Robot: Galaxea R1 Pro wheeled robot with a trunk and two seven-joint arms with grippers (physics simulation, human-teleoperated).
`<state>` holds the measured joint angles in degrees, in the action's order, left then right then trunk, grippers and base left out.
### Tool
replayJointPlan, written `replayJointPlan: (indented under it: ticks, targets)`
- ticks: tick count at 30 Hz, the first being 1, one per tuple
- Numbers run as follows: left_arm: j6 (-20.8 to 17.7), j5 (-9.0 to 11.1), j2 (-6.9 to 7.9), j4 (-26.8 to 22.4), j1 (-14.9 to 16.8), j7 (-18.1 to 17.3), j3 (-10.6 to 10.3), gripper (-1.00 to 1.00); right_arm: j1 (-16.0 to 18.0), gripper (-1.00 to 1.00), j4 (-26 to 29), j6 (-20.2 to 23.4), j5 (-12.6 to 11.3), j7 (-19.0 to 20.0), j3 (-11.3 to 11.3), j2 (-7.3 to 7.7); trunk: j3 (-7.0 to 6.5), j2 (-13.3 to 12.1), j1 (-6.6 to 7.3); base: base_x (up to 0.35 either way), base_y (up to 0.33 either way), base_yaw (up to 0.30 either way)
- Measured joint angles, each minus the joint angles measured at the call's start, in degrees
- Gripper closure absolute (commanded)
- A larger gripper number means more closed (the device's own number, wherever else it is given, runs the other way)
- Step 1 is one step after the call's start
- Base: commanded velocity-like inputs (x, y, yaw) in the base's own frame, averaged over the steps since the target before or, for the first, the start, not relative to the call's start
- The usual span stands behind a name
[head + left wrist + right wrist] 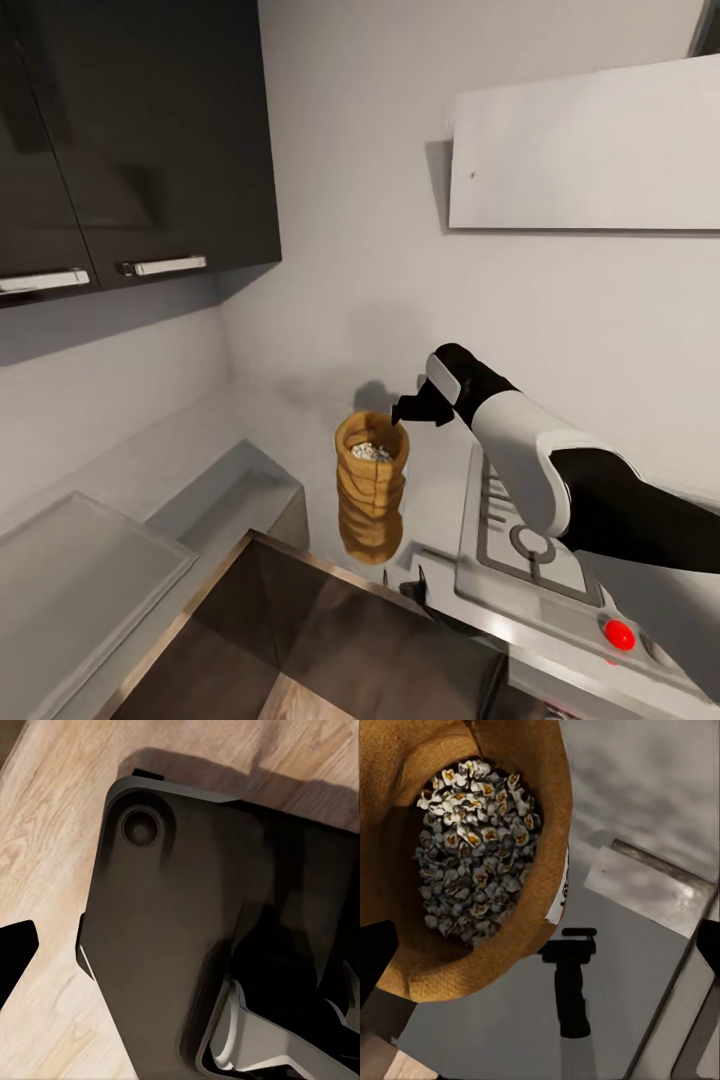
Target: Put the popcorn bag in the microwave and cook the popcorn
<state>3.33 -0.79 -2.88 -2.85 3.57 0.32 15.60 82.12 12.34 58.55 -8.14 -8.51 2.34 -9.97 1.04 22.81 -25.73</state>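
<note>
The popcorn bag [371, 490] stands upright on the countertop, its open mouth showing popped white kernels [472, 855]. The right gripper [405, 410] is open at the bag's rolled rim, beside the gas hob [520, 540]. The microwave [60, 580] sits lower left. The left gripper's [15, 960] opening can't be told; it hangs over the wood floor [45, 855].

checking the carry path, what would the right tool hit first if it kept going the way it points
Probably the popcorn bag it hasn't gripped yet; beyond that, the grey countertop below, though depth is hard to judge.
</note>
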Motion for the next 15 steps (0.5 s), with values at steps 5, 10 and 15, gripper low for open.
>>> replayJointPlan:
  ticks: [5, 10, 15]
  targets:
    - [0.0, 0.0, -0.08, 0.0, 0.0, 0.0, 0.0, -1.0, -0.3, -1.0, -0.1, -1.0, 0.2, 0.4, -0.1, 0.0, 0.0, 0.0, -0.02, 0.039, 0.007, 0.0]
    - [0.0, 0.0, -0.09, 0.0, 0.0, 0.0, 0.0, -1.0, -0.3, -1.0, 0.0, -1.2, -0.1, 0.3, 0.0, 0.0, 0.0, 0.0, -0.02, 0.003, 0.0, 0.0]
    - [-0.1, 0.0, -0.09, 0.0, 0.0, -0.1, 0.0, -1.0, -0.4, -1.0, 0.0, -1.5, -0.1, 0.1, 0.0, 0.0, 0.0, 0.0, 0.0, 0.098, 0.0, 0.0]
